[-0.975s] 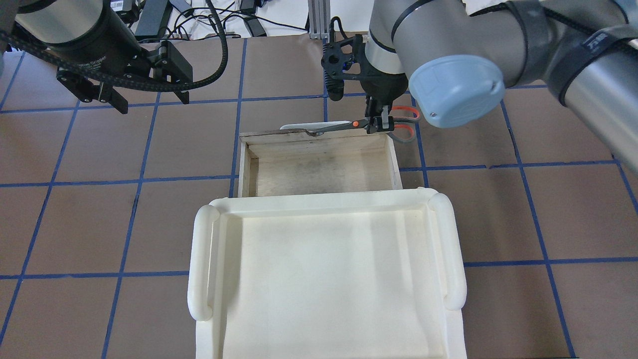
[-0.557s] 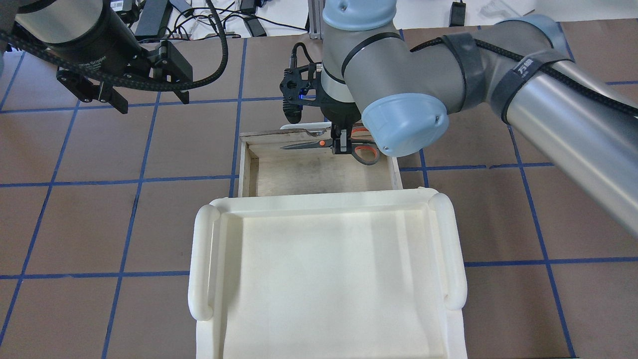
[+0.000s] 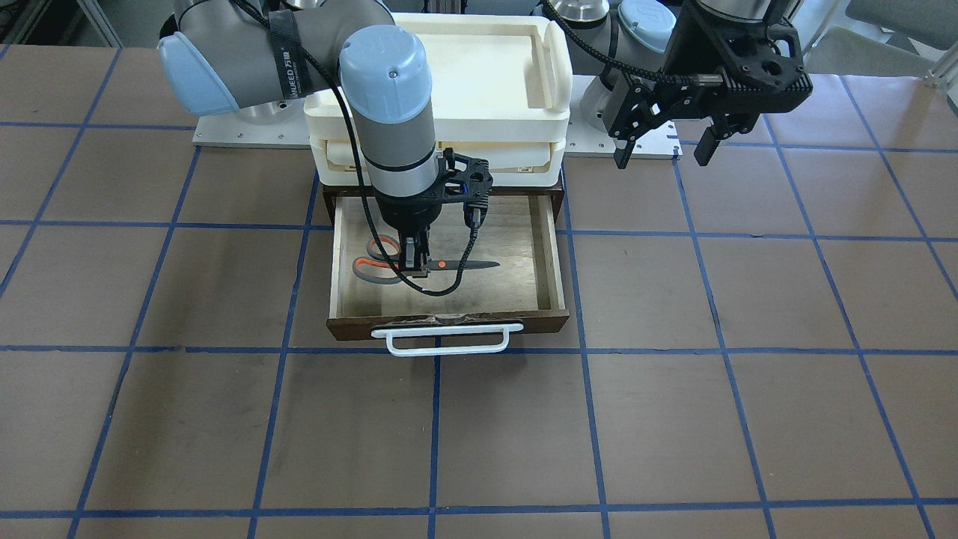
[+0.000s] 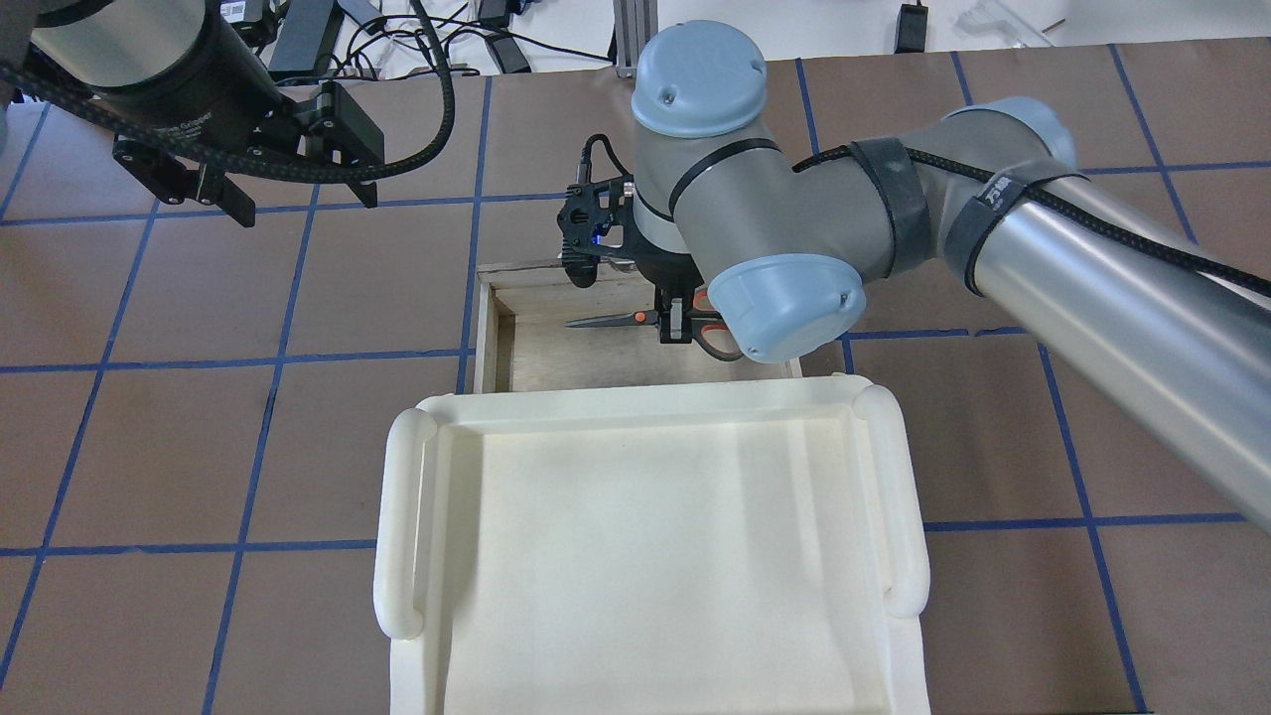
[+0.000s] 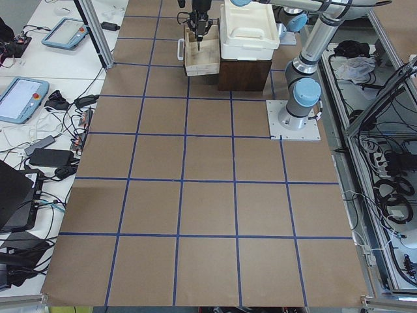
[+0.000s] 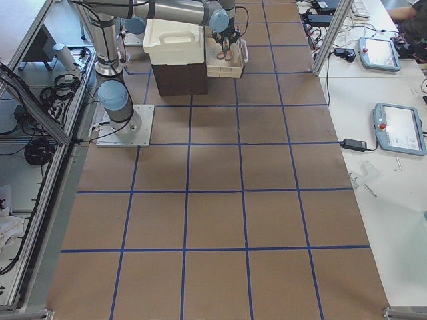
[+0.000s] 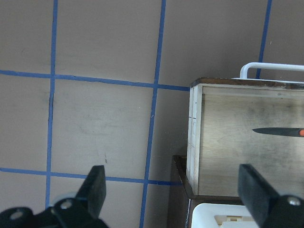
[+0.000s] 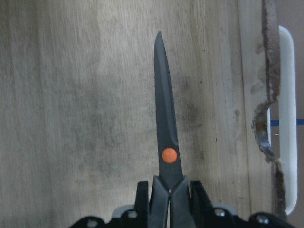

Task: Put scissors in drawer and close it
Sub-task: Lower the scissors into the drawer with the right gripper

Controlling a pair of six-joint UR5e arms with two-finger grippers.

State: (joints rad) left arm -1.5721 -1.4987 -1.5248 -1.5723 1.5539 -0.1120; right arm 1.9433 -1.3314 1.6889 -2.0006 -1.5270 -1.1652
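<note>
One pair of scissors (image 3: 443, 264), one drawer (image 3: 552, 258), one white bar handle (image 3: 449, 349), one cream tray unit (image 3: 555, 71), two arms. The drawer stands open toward the operators' side, sticking out from under the tray unit, its pale floor exposed inside four low walls. The right arm (image 3: 393, 112) comes straight down into it. The right jaws are pinched tight on the scissors just behind the orange pivot dot, where the handles begin. Blades are shut and level, parallel to the drawer front, tip aimed toward the robot's left. The scissors sit within the drawer's outline, over the half nearer the front; cannot tell whether they touch the floor. Handle loops are near the wall on the robot's right but apart from it. The tip stops well short of the opposite wall, with a broad stretch of bare floor between. The brown front lip is chipped near its middle, just behind the bar handle. The left jaws are spread wide and hold nothing; they hang over the bare surface (image 3: 711, 389) to the robot's left of the drawer, well apart from it. Open brown gridded surface lies on every side of the drawer front.
</note>
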